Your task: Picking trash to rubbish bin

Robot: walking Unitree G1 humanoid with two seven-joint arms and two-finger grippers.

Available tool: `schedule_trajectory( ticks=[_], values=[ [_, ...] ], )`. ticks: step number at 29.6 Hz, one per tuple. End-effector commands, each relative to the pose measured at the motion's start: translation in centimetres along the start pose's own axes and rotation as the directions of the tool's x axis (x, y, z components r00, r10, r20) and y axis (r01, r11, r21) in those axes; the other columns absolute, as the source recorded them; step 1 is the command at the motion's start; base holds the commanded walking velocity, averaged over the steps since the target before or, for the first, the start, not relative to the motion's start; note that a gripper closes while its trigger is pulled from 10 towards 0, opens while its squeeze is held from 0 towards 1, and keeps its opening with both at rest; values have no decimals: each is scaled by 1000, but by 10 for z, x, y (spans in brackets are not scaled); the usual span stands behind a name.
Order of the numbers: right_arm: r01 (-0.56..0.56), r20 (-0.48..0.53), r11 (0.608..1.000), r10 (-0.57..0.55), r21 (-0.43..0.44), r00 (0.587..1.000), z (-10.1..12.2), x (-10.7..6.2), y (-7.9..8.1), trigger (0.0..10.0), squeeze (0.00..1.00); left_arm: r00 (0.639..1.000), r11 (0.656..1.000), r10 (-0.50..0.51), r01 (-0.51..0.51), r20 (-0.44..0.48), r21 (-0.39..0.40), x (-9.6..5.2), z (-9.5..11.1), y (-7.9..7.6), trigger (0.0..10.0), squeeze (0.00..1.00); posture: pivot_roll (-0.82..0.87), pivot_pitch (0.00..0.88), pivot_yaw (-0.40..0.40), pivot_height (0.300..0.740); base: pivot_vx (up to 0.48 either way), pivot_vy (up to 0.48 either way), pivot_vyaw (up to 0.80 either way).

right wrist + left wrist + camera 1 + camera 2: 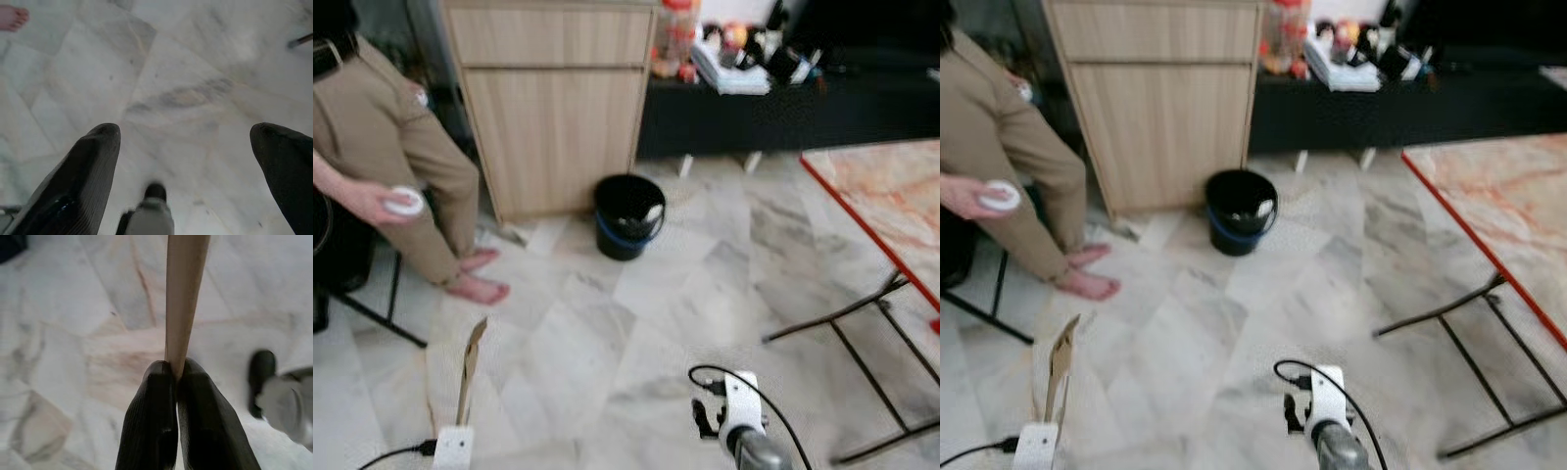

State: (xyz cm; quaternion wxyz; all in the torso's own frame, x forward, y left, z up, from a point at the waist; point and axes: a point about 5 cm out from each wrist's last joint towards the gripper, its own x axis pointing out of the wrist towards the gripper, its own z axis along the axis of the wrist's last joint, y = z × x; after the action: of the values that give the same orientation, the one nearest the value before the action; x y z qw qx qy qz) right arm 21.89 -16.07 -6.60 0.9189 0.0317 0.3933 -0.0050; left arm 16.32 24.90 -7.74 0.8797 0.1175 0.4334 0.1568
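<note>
cardboard strip (470, 367), thin and tan, stands pinched between the closed black fingers of the left gripper (175, 374), rising from about seven o'clock in the head view. the left wrist view has both fingertips (155, 382) pressed flat on the strip's lower end, with pale marble floor (607, 333) beyond. the piece looks light and fairly stiff, yet thin enough to bend or slip if swung hard; a hold low on its flat faces, as now, seems the sensible one. the right gripper (183, 142) hangs with its fingers spread wide apart and holding nothing, over bare floor at roughly five o'clock.

the black rubbish bin (628, 215) sits at twelve o'clock, well apart from the strip, just beside the foot of a wooden cabinet (553, 108) and already holding some pale scrap. open floor lies between robot and bin, so the carry looks unobstructed straight ahead. margins are tighter to the sides: a seated person (391, 166) with bare feet (475, 287) at ten o'clock holds a small white round object (404, 201), and a red-edged folding table (891, 196) with dark metal legs (862, 333) reaches in from three o'clock. the bin's narrow mouth will likely want the strip dropped end-first.
</note>
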Motion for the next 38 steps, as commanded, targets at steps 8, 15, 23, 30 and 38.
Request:
schedule_trajectory(
  ticks=[8,15,23,30,38],
  values=[
    [35,-16,999,-35,5,999,-7,-3,-11,10000,0,1000,999,-24,24,-11,23,-2,-5,-3,10000,0,84,135,-58,740,480,0,-372],
    [37,-20,999,-37,13,999,-9,-3,-8,10000,0,1000,999,-27,28,-9,45,-1,-5,-1,10000,0,85,116,-42,740,480,0,0],
    [39,-33,999,-39,12,999,-13,-4,-8,10000,0,1000,998,-27,27,2,62,0,-1,3,10000,0,87,98,-31,740,480,0,0],
    [32,-37,999,-31,16,999,-14,-4,-7,10000,0,1000,997,-27,27,5,67,1,1,4,10000,0,91,86,-29,740,480,0,-436],
    [24,-35,1000,-23,8,999,-15,-4,-5,10000,0,1000,997,-27,26,6,69,1,1,4,10000,0,96,73,-30,740,480,0,0]
  ],
)
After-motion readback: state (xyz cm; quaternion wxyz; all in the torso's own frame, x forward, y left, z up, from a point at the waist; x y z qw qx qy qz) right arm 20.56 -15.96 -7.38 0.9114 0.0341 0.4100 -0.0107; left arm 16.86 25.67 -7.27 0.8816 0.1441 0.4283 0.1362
